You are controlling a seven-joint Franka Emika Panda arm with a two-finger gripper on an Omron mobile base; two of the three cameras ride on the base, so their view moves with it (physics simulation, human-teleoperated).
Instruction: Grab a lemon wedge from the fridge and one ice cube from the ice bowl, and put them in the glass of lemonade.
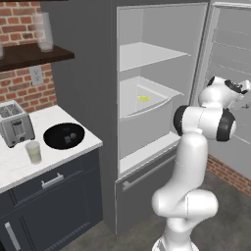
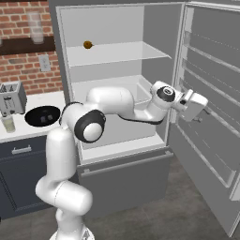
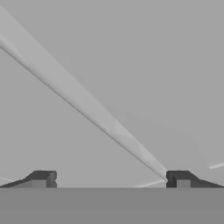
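The fridge [image 1: 88, 98] is seen with its door [image 2: 211, 112] swung wide. The lemon wedge [image 1: 143, 98] is found in the pale drawer [image 1: 147, 105] inside the fridge, below a shelf where an orange-brown ball [image 2: 87, 44] sits. The end effector [image 2: 199, 112] is held near the inside of the door, its fingertips [image 3: 43, 178] spread wide apart and gripping nothing. On the bench [image 1: 19, 166], the ice bowl [image 1: 63, 136] is placed just beside the glass of lemonade [image 1: 33, 152] and the toaster [image 1: 14, 122].

even bright render, soft shadows, slight pixelation
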